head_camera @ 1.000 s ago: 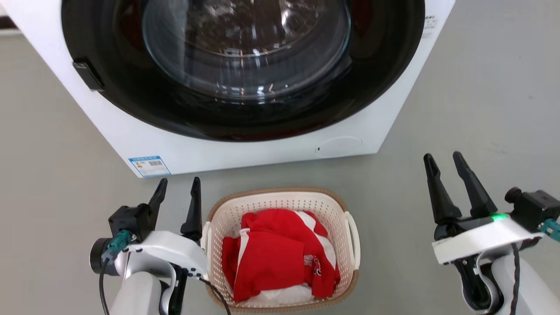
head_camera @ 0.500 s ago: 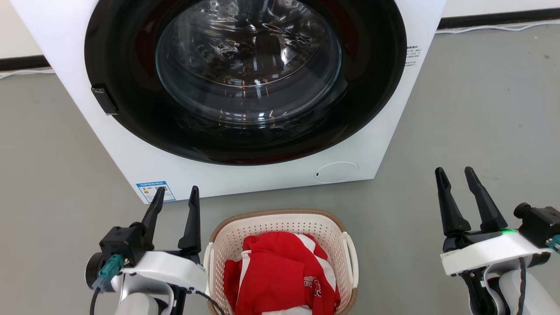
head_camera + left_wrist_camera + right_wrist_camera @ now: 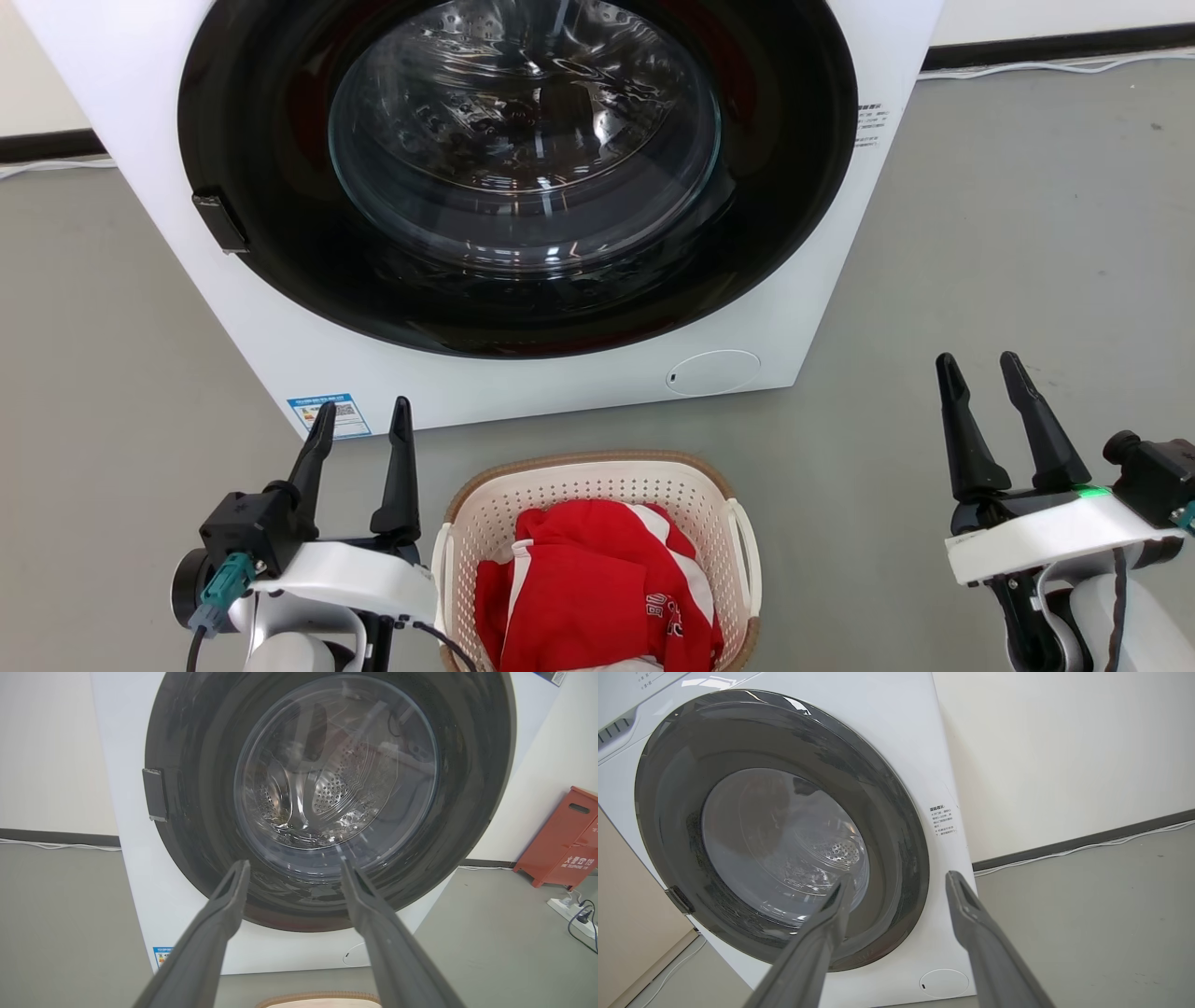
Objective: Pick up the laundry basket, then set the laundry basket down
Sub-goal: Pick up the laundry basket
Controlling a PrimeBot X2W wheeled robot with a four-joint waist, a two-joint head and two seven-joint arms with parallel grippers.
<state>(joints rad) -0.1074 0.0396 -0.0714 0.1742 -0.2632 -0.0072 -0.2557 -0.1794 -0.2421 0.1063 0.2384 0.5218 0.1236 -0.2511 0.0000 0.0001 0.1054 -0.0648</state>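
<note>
1. The laundry basket (image 3: 579,483) sits on the floor (image 3: 980,233) just before the washer (image 3: 280,336). It has cream perforated walls, a brown woven-look rim and white loop handles, with a red garment (image 3: 597,597) heaped inside.
2. My left pincer (image 3: 364,404) hangs just beside the left handle, released and empty, which I judge is staging for a grasp.
3. My right pincer (image 3: 977,358) stands well apart, likewise released and empty.

surface: grey floor (image 3: 1027,233) | on it: white washer (image 3: 523,187), laundry basket (image 3: 597,487) just before it, apart
</note>
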